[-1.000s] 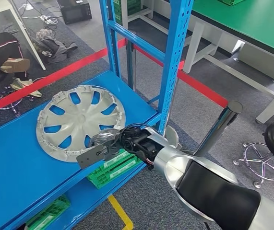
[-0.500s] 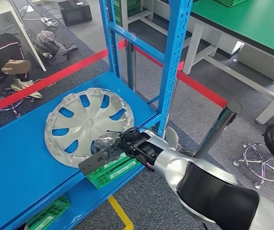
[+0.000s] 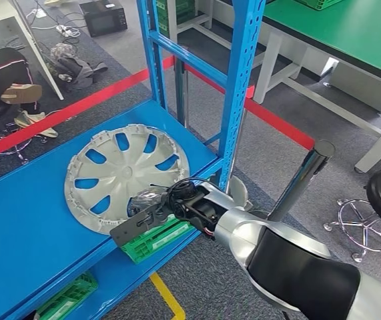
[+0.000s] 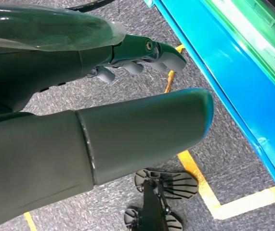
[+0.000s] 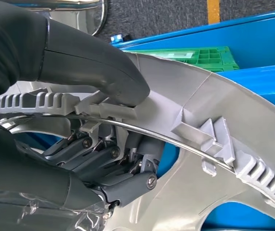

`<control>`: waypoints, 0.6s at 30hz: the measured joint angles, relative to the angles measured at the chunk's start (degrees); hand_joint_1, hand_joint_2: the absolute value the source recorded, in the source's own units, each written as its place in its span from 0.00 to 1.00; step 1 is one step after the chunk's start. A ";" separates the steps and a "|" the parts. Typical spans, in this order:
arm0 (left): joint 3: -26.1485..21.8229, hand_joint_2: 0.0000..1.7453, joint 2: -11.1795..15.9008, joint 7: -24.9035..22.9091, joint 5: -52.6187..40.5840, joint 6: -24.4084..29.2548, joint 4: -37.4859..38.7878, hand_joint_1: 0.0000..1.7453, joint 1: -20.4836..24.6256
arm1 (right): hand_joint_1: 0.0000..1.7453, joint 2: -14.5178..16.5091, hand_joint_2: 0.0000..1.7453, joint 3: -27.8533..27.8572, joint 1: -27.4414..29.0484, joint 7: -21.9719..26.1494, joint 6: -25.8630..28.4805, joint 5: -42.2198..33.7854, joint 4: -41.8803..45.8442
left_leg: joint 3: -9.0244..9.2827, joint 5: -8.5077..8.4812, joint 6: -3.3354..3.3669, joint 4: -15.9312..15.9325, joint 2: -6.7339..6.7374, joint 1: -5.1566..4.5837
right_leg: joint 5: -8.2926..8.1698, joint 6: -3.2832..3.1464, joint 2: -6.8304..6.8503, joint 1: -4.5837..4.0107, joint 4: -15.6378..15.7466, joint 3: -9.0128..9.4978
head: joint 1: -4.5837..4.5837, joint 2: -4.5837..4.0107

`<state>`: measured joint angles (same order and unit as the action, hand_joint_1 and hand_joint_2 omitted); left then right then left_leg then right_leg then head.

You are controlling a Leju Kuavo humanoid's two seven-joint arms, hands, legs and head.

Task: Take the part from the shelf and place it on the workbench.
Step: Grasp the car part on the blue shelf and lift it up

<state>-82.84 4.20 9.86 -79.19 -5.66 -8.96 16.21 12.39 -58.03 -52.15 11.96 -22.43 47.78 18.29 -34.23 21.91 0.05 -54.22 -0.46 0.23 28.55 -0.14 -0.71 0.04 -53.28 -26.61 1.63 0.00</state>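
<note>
Your hubcap [image 3: 126, 178] has slid across the blue shelf [image 3: 22, 220] since a second ago: it sat further toward the shelf's left then, and now its near-right edge reaches the front lip, close to the blue upright post [image 3: 238, 87]. It still lies flat on the shelf. Your right hand [image 3: 154, 203] stays clamped on that near rim; in the right wrist view you can see the thumb [image 5: 92, 65] pressing on the ribbed inner edge of the hubcap [image 5: 201, 120] while the darker fingers [image 5: 103, 163] curl under it, beside a thin wire ring.

Your left hand [image 4: 92, 120] hangs beside the shelf edge over grey carpet and yellow floor tape [image 4: 201, 183], fingers apart and holding nothing.

On the lower level you have a green crate [image 3: 158, 233] just under the right hand, and a second green crate [image 3: 67, 297] further left; you cannot tell what either holds. The green-topped table [image 3: 349, 27] stands well apart, at the upper right.
</note>
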 joint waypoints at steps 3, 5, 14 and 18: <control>0.00 0.00 0.00 0.00 -0.02 0.04 0.00 0.00 0.00 | 1.00 -0.04 1.00 0.00 0.02 -0.08 0.00 0.00 0.00 | 0.03 0.00 0.00 0.00 0.00 0.00 | 0.00 0.00 0.00 0.00 0.00 0.03 | -0.01 0.00; 0.00 0.00 0.00 0.00 -0.03 0.07 0.00 0.00 0.01 | 1.00 -0.05 1.00 0.00 0.02 -0.10 0.01 -0.01 0.00 | 0.04 0.00 0.00 0.00 0.00 0.00 | 0.00 0.00 0.00 0.00 0.00 0.04 | -0.02 0.00; 0.00 0.00 0.01 0.09 0.44 0.13 0.00 0.00 -0.12 | 1.00 -0.01 1.00 0.81 -1.49 0.16 -1.20 -7.36 0.00 | 0.04 0.00 0.00 0.01 -0.03 0.00 | 0.00 0.00 0.03 -0.02 -0.01 0.10 | -0.03 0.00; 0.00 0.00 0.09 0.50 0.93 0.17 0.00 0.00 -0.46 | 1.00 0.10 1.00 2.86 -3.76 0.51 -2.19 -13.37 0.00 | 0.02 -0.01 0.00 0.00 -0.03 -0.03 | -0.04 0.01 0.00 -0.03 -0.02 0.09 | 0.05 0.00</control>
<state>-82.84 4.28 10.36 -78.26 -5.48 -8.96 15.74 12.49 -55.17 -55.91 12.46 -24.62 34.41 18.29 -34.22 21.91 0.05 -54.22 -0.49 0.20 28.51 -0.14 -0.71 0.01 -53.30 -26.52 1.68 0.00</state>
